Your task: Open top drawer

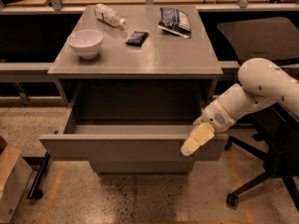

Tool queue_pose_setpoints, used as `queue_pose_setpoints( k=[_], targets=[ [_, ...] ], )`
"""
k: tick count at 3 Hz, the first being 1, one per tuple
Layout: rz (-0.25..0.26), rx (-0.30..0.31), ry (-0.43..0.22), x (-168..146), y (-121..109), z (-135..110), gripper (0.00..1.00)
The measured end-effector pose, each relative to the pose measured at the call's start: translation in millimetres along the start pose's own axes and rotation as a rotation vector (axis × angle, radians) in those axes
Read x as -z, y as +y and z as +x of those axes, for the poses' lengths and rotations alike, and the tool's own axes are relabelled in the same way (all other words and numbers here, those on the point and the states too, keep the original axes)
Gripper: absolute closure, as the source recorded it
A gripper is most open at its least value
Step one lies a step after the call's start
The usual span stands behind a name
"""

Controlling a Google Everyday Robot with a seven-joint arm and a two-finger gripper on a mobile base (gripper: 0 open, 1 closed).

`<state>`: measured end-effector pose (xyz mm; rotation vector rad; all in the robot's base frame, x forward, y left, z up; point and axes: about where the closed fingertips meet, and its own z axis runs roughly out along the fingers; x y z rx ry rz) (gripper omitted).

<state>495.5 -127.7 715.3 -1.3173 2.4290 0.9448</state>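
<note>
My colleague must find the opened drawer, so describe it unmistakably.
Find the grey flat-topped cabinet carrying a white bowl. Directly beneath its top, the wide grey handleless drawer stands pulled out, with the robot's cream tool at its front right corner. Unlike the narrower grey face below, it is open and juts forward.
</note>
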Motion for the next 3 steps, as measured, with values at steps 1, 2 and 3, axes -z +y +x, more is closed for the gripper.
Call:
queue_pose_setpoints(
  k=[1,2,3],
  targets=[
    [-0.036,-0.082,-0.018,-1.2,21.2,20.8,0.00],
    [-0.045,-0.120,-0.003,4.6,47.7,26.8,0.00],
    [-0.045,-0.120,-0.003,4.6,47.8,26.8,0.00]
  ],
)
